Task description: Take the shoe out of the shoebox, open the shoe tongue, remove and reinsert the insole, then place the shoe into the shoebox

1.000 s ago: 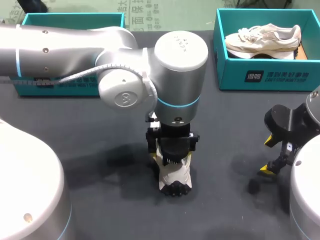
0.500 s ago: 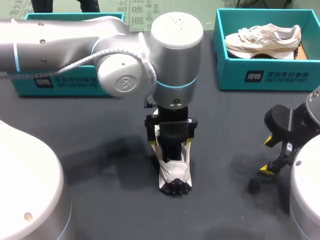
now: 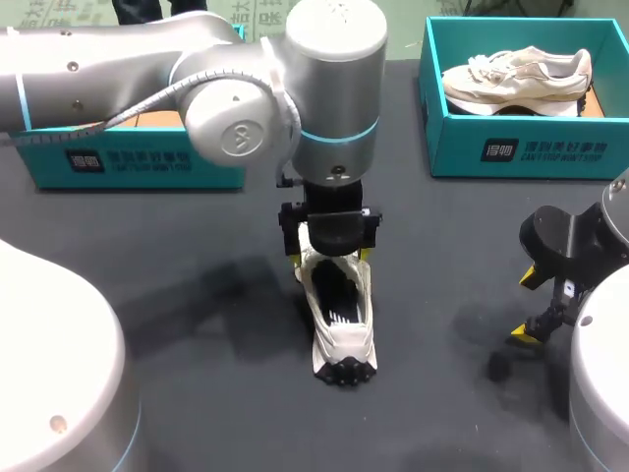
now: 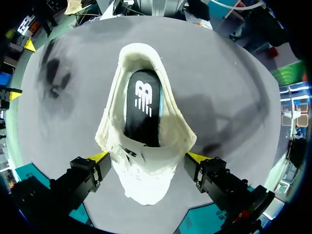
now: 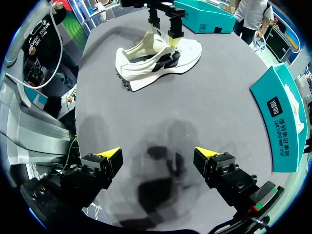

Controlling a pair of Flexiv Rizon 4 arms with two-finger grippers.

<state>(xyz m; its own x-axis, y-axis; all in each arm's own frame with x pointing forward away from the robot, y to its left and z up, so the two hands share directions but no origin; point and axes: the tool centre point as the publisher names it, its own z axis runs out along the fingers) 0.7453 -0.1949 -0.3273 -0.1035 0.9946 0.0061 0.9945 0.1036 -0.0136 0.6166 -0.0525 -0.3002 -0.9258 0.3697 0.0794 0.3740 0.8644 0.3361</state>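
A cream shoe (image 3: 341,320) lies on the dark table, heel towards the near edge, its mouth spread wide and a black insole (image 4: 143,108) showing inside. My left gripper (image 3: 329,258) hangs over the shoe's front end. In the left wrist view this gripper (image 4: 148,157) is open, its yellow tips on either side of the shoe's (image 4: 146,165) front. My right gripper (image 3: 526,307) stands open at the right, well above bare table, with nothing in it (image 5: 158,154). The right wrist view shows the shoe (image 5: 156,58) far ahead, under my left gripper (image 5: 165,29).
A teal shoebox (image 3: 521,152) at the back right holds a second cream shoe (image 3: 516,79). Another teal box (image 3: 138,162) stands at the back left, partly behind my left arm. The shoebox's side (image 5: 287,122) also shows in the right wrist view.
My left arm has drawn back towards the far side, uncovering the shoe's open mouth and insole. The shoe and my right arm have stayed put.
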